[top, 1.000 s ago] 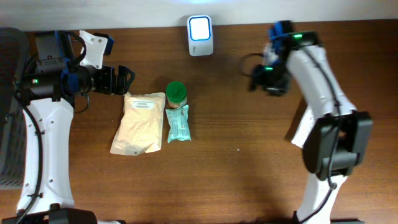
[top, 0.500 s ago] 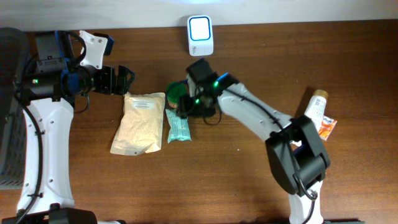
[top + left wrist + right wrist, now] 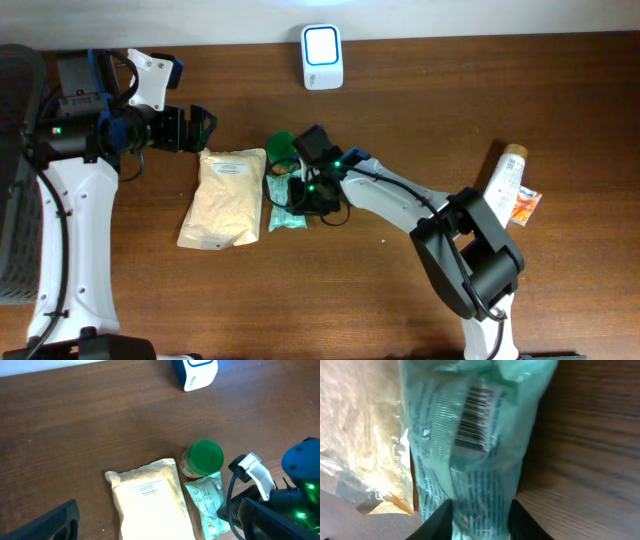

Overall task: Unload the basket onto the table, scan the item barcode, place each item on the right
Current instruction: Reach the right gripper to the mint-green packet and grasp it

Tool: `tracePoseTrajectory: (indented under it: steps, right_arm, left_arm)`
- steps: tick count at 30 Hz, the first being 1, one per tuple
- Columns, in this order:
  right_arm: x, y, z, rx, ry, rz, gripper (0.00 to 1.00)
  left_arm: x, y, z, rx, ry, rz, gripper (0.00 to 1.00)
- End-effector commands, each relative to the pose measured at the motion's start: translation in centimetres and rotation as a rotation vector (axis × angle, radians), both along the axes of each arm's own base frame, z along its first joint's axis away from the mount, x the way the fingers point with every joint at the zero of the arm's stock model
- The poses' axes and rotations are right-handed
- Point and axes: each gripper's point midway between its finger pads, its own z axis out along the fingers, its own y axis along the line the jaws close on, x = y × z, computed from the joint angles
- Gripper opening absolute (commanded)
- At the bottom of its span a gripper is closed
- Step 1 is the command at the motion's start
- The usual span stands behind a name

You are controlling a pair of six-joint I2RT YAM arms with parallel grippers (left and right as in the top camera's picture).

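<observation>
A dark wooden worktop [image 3: 300,300] carries everything. The teal pouch [image 3: 470,460] lies just beside the green-lidded jar [image 3: 283,148], and the right tool [image 3: 481,520] is pinched on its end. Its black barcode [image 3: 475,417] faces up; its other print is too blurred to read. A beige pouch [image 3: 225,197] with an illegible white label also lies beside the jar. The left tool [image 3: 203,128] is spread wide near the jar. The white scanner [image 3: 322,57] stands well behind it.

- Bright, even light from above; only soft, short shadows on my table [image 3: 300,300].
- The scanner [image 3: 322,45] screen glares white.
- My right wrist view is soft; the packet [image 3: 470,435] smears.
</observation>
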Motion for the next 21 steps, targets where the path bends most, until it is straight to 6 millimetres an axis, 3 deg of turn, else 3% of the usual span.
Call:
tracePoseTrajectory:
  steps: [1, 5, 7, 10, 14, 17, 18, 21]
  right_arm:
    - [-1.2, -0.4, -2.3, -0.036, 0.066, -0.023, 0.17]
    - [-0.6, -0.7, -1.3, -0.016, 0.046, -0.001, 0.06]
    - [-0.3, -0.9, 0.2, 0.008, 0.013, 0.073, 0.05]
    - [-0.1, -1.4, 3.1, 0.041, -0.069, 0.26, 0.04]
    - [-0.6, -3.5, 6.3, 0.065, -0.142, 0.547, 0.04]
    - [-0.6, -5.9, 6.6, 0.035, -0.203, 0.721, 0.05]
    - [-0.1, -6.9, 6.0, -0.009, -0.219, 0.751, 0.13]
    - [1.8, -9.5, 4.9, -0.146, -0.263, 0.777, 0.14]
  left_arm:
    - [0.2, 0.3, -0.1, 0.01, -0.004, -0.005, 0.99]
    - [0.2, 0.3, -0.1, 0.01, -0.004, -0.005, 0.99]
    - [0.2, 0.3, -0.1, 0.01, -0.004, -0.005, 0.99]
    - [0.2, 0.3, -0.1, 0.01, -0.004, -0.005, 0.99]
    - [0.2, 0.3, -0.1, 0.01, -0.004, -0.005, 0.99]
    - [0.2, 0.3, -0.1, 0.01, -0.004, -0.005, 0.99]
    - [0.2, 0.3, -0.1, 0.01, -0.004, -0.005, 0.99]
    - [0.2, 0.3, -0.1, 0.01, -0.003, -0.005, 0.99]
